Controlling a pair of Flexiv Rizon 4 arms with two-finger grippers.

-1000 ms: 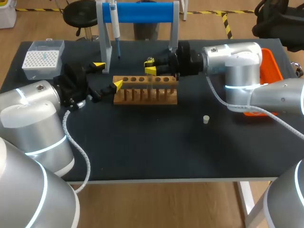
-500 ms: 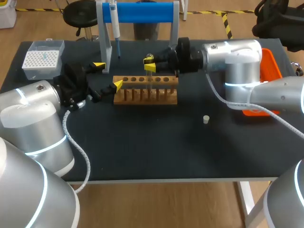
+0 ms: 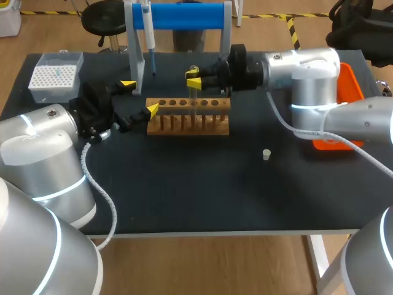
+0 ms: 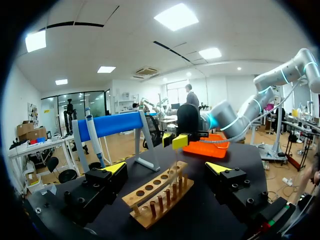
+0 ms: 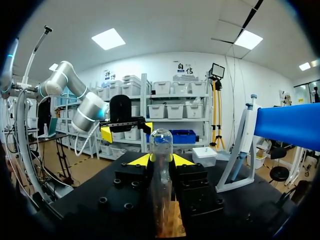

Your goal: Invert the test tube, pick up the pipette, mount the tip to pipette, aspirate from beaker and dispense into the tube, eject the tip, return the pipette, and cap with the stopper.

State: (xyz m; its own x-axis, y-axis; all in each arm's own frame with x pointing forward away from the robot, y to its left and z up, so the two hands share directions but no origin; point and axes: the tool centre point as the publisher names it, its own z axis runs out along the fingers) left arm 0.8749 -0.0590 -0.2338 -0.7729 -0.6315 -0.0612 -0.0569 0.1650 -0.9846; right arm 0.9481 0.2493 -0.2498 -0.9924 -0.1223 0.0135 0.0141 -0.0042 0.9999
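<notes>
A clear test tube [image 3: 194,97] stands upright with its rounded end up, and my right gripper [image 3: 193,78] is shut on its upper part. Its lower end is still down among the pegs of the wooden rack [image 3: 187,118]. The right wrist view has the tube [image 5: 161,145] between the yellow tips of that gripper [image 5: 161,160], above the rack [image 5: 171,226]. At the rack's left end my left gripper [image 3: 140,97] stands wide open and empty. The left wrist view looks along the rack [image 4: 160,192] between its own open gripper [image 4: 167,170] toward the tube [image 4: 176,172]. The pipette [image 3: 148,31] hangs on the blue stand [image 3: 184,15].
A white tip box [image 3: 55,77] sits at the back left. A small white stopper [image 3: 266,154] lies on the table to the front right of the rack. An orange tray [image 3: 351,86] is at the right edge, partly behind my right arm.
My right gripper has risen a little with the test tube, drawing it up out of the rack. The left arm has kept still.
</notes>
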